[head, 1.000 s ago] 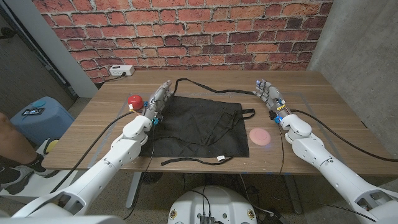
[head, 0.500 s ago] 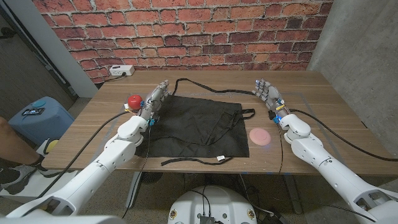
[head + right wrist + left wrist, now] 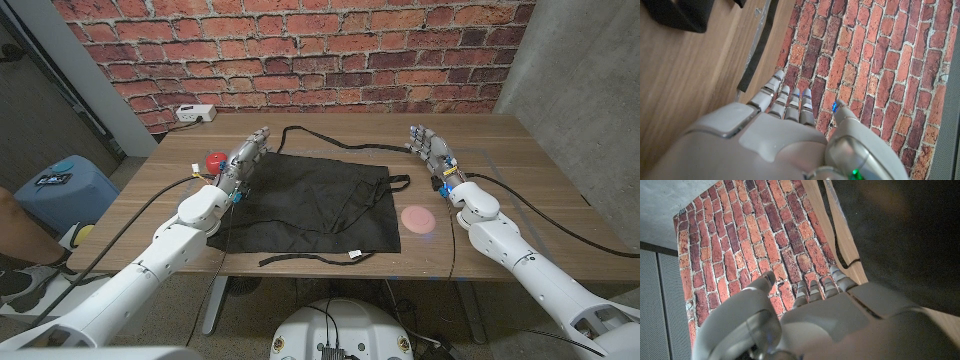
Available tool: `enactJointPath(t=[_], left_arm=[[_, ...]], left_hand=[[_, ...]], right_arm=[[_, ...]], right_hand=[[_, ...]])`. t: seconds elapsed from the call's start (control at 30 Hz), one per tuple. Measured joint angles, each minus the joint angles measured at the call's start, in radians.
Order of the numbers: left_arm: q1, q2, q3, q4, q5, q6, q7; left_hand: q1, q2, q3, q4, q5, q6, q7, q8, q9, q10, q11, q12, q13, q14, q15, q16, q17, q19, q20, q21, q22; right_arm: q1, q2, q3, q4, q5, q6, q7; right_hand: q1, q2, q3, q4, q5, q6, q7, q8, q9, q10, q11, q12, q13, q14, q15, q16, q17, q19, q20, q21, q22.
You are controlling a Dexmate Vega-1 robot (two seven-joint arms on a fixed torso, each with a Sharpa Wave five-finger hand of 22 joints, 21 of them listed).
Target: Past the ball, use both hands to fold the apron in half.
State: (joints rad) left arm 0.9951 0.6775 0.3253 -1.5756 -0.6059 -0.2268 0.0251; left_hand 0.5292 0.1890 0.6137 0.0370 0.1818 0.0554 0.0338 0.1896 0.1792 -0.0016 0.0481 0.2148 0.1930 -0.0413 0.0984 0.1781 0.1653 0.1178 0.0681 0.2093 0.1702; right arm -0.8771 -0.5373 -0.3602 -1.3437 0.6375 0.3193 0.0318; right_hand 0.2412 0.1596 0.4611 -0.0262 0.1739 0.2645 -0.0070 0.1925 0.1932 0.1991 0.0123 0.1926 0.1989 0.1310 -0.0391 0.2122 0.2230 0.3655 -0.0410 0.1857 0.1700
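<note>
Head view: apron (image 3: 315,205) lies flat mid-table, red ball (image 3: 214,158) just off its far-left corner. Left hand (image 3: 243,160) hangs over that corner, fingers spread, holding nothing; right hand (image 3: 430,150) sits apart past the right edge, also empty. Both should probably pinch matching corners before lifting

Left wrist view: strap (image 3: 844,255) crossing bare wood beside the cloth

Right wrist view: strap (image 3: 759,50) ahead of the fingers (image 3: 785,100)

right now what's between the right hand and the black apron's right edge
In the head view, only bare wooden table separates the right hand from the black fabric apron; its thin black strap loop reaches out toward that hand.
</note>
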Motion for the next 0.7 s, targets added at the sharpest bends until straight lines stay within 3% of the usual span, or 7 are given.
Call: enactJointPath(t=[0.07,0.27,0.47,0.5,0.53,0.7], left_arm=[[0.000,0.000,0.000,0.000,0.000,0.004,-0.002],[0.051,0.066,-0.033,-0.064,0.000,0.015,-0.008],[0.051,0.066,-0.033,-0.064,0.001,0.030,0.000],[0.100,0.115,-0.066,-0.114,0.003,0.032,0.004],[0.111,0.127,-0.073,-0.126,0.004,0.034,0.006],[0.111,0.127,-0.073,-0.126,0.012,0.047,0.015]], left_hand=[[0.004,-0.004,0.000,0.000,0.000,0.000,0.000,0.000,0.000,0.000,0.000,0.000,0.000,0.000,0.000,0.000,0.000,0.000,0.000,0.000,0.000],[0.004,-0.004,-0.002,-0.006,0.000,0.000,0.000,0.000,0.000,0.000,0.000,0.000,0.000,0.000,0.000,0.000,0.000,0.000,0.000,0.000,0.000],[0.004,-0.004,-0.003,-0.011,0.000,-0.002,0.010,0.000,0.000,0.000,0.000,0.000,0.000,0.000,0.000,0.000,0.000,0.000,0.000,0.000,0.000],[0.004,-0.004,-0.002,-0.012,0.004,-0.002,0.010,0.000,0.000,0.000,0.000,0.000,0.000,0.000,0.000,0.000,0.000,0.000,0.000,0.000,0.000],[0.004,-0.004,-0.002,-0.017,0.007,-0.002,0.010,0.000,0.000,0.000,0.000,0.000,0.000,0.000,0.000,0.000,0.000,0.000,0.000,0.000,0.000],[0.020,-0.001,0.018,-0.038,0.022,-0.002,0.009,-0.005,0.000,0.000,0.000,0.000,-0.002,0.004,0.004,0.000,0.000,0.006,0.005,0.000,0.000]], right_arm=[[0.000,-0.001,-0.001,-0.001,0.000,0.000,0.000],[0.005,0.000,-0.007,-0.002,-0.007,-0.001,0.000],[0.012,0.003,-0.012,0.002,-0.007,-0.001,0.000],[0.013,0.004,-0.013,0.004,-0.010,-0.002,0.006],[0.014,0.005,-0.014,0.005,-0.010,-0.003,0.008],[0.018,0.008,-0.017,0.012,-0.010,-0.003,0.008]], right_hand=[[0.003,-0.002,0.000,0.000,0.000,0.000,0.000,0.000,0.000,0.000,0.000,0.000,0.000,0.000,0.000,0.000,0.000,0.000,0.000,0.000,0.000],[0.008,0.003,-0.004,-0.004,0.000,0.000,0.000,0.000,0.000,0.000,0.000,0.000,0.000,0.000,0.000,0.000,0.000,0.000,0.000,0.000,0.000],[0.008,0.003,0.000,-0.008,0.000,0.000,0.000,0.000,0.000,0.000,0.000,0.000,0.000,-0.004,0.004,0.000,0.000,-0.004,-0.004,0.000,0.000],[0.008,0.003,0.000,-0.008,0.000,0.000,0.000,0.000,0.000,0.000,0.000,0.000,0.000,-0.004,0.004,0.000,0.000,-0.004,-0.004,0.000,0.000],[0.008,0.003,0.000,-0.008,0.000,0.000,0.000,0.000,0.000,0.000,0.000,0.000,0.000,-0.004,0.004,0.000,0.000,-0.004,-0.004,0.000,0.000],[0.008,0.003,0.000,-0.008,0.000,0.000,0.000,0.000,0.000,0.000,0.000,0.000,0.000,-0.004,0.004,0.000,0.000,-0.004,-0.004,0.000,0.000]])
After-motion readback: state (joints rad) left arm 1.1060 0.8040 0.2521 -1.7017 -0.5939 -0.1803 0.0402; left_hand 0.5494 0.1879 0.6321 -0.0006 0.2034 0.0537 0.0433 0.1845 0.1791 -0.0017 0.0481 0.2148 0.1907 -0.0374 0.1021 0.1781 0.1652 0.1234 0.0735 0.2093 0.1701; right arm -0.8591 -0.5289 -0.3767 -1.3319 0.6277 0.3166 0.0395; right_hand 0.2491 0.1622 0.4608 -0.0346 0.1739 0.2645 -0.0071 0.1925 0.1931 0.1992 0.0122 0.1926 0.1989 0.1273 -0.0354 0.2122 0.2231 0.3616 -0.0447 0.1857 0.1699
